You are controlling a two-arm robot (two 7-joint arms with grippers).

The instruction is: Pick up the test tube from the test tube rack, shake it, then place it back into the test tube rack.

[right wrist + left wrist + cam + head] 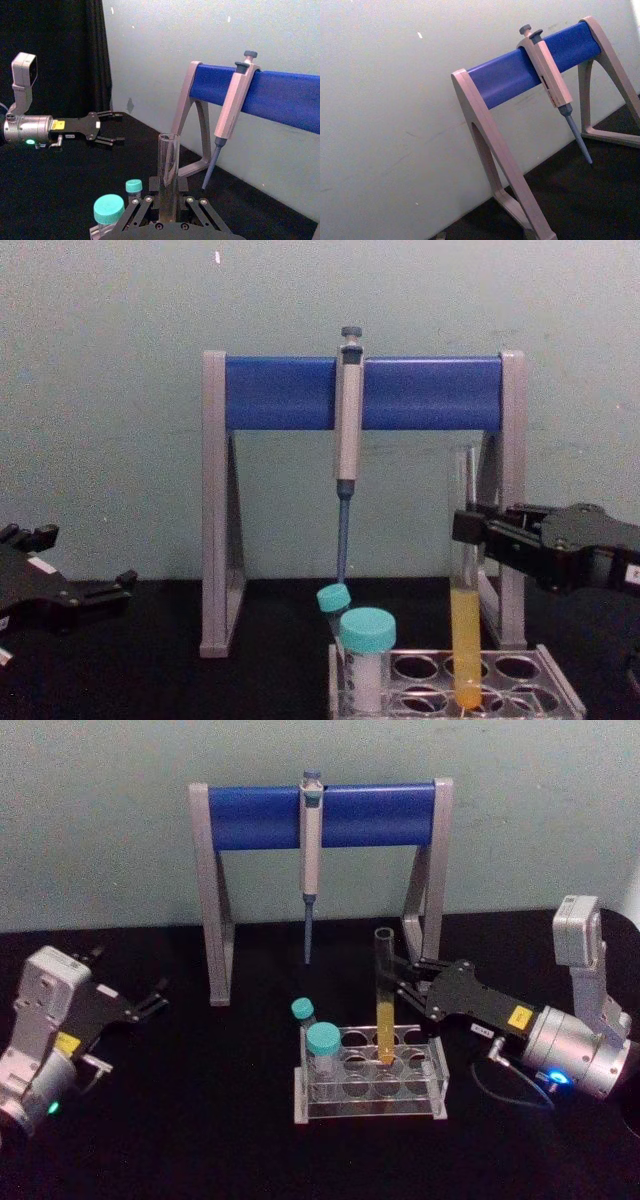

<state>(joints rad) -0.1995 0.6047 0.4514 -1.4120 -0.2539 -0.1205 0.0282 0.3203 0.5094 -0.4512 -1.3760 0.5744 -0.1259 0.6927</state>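
Observation:
The test tube is a long clear glass tube with yellow-orange liquid in its lower part. It is held upright just above the clear test tube rack. My right gripper reaches in from the right and is shut on the test tube above the liquid. In the right wrist view the test tube rises between the finger pads, and in the chest view the right gripper holds the test tube over the test tube rack. My left gripper rests open at the far left.
Two teal-capped tubes stand at the rack's left end. Behind the rack is a grey-and-blue pipette stand with a grey-blue pipette hanging from its bar, tip pointing down behind the teal-capped tubes. The tabletop is black.

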